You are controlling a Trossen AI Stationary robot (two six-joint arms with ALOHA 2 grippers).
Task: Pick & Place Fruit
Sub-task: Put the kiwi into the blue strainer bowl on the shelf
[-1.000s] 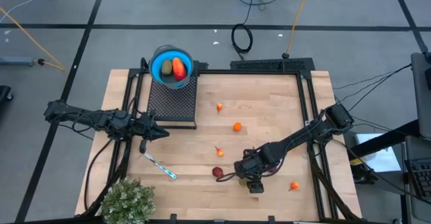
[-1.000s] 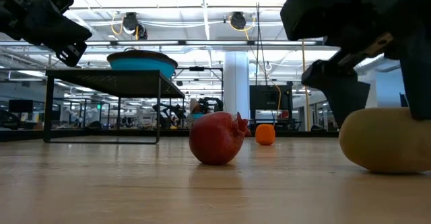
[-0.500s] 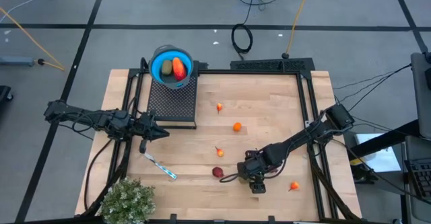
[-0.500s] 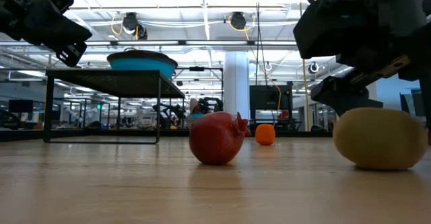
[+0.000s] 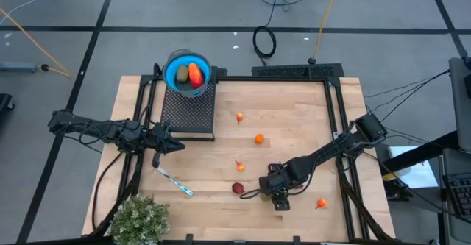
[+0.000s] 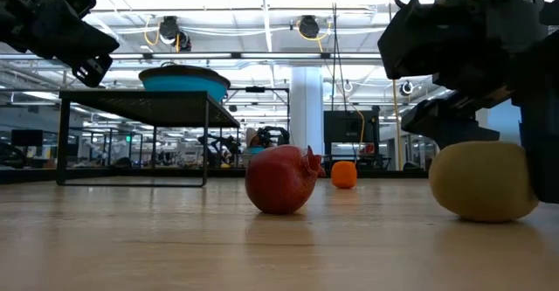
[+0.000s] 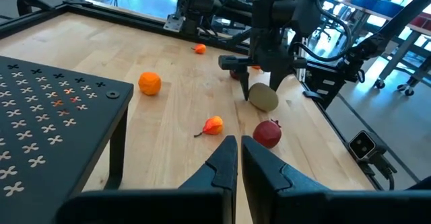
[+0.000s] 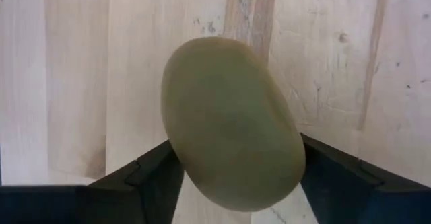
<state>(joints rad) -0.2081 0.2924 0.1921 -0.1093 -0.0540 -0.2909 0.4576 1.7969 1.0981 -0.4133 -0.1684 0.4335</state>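
Now, change: right gripper (image 8: pixel 232 173) jaws have narrowed onto the olive oval (image 8: pixel 232 123) since a second ago.
Grip: both fingers (image 8: pixel 337 177) touch its sides; oval on the table (image 5: pixel 294 120).
Around: pomegranate (image 5: pixel 238 188) at 9 o'clock, orange ball (image 5: pixel 259 138) at 12.
Left gripper (image 5: pixel 175 146): shut, empty, beside the stand (image 5: pixel 188 112).

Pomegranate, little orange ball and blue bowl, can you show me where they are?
Pomegranate (image 6: pixel 281 180): low view, middle of its red body.
Orange ball (image 5: pixel 259 138): high view, its centre.
Blue bowl (image 5: pixel 174 58): high view, its rim.
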